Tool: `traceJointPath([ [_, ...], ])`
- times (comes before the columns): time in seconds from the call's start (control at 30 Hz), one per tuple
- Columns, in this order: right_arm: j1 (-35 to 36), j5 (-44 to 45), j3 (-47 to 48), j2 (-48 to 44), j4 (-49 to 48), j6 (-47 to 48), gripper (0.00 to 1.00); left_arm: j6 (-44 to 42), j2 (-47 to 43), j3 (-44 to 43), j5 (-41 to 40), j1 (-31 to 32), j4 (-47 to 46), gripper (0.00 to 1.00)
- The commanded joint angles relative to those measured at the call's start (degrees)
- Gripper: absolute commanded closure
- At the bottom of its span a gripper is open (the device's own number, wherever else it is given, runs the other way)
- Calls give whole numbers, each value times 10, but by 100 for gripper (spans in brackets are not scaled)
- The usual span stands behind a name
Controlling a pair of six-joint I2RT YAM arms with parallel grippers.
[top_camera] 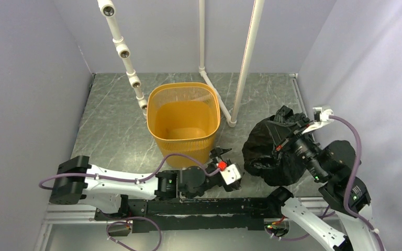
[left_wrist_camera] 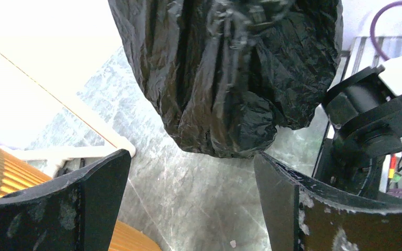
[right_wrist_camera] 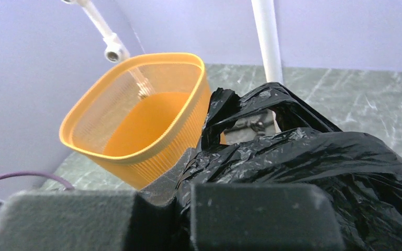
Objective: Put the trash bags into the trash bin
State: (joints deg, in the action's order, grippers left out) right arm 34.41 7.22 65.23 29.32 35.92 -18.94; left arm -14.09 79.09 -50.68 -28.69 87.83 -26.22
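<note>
The black crinkled trash bag (top_camera: 272,154) hangs above the right of the table, beside the yellow-orange mesh trash bin (top_camera: 183,120), which stands upright with nothing in it. My right gripper (top_camera: 281,129) is shut on a fold at the bag's top; in the right wrist view black plastic (right_wrist_camera: 314,157) is pinched between its fingers (right_wrist_camera: 186,191), with the bin (right_wrist_camera: 136,120) to the left. My left gripper (top_camera: 222,156) is open in front of the bin. In the left wrist view its fingers (left_wrist_camera: 191,180) stand wide apart, the bag's lower end (left_wrist_camera: 225,89) just beyond them, untouched.
White plastic pipes (top_camera: 243,63) rise behind and right of the bin, one studded with fittings (top_camera: 125,57) leaning over its left rim. Pale walls close in the left, back and right. A black rail (top_camera: 188,206) with both arm bases runs along the near edge.
</note>
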Motion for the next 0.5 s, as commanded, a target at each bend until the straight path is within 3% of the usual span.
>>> traceJointPath([
  [0.0, 0, -51, 5, -31, -66, -12, 100, 42, -34, 10, 24, 2, -10, 7],
  [0.13, 0, -115, 12, -46, -92, -24, 100, 56, -31, 33, 27, 3, -33, 7],
  [0.3, 1, -178, 44, -39, -120, -44, 100, 10, -7, 61, 59, 3, -135, 7],
  [0.47, 1, -184, 99, -11, -111, -44, 100, -18, 30, 74, 80, 4, -223, 7],
])
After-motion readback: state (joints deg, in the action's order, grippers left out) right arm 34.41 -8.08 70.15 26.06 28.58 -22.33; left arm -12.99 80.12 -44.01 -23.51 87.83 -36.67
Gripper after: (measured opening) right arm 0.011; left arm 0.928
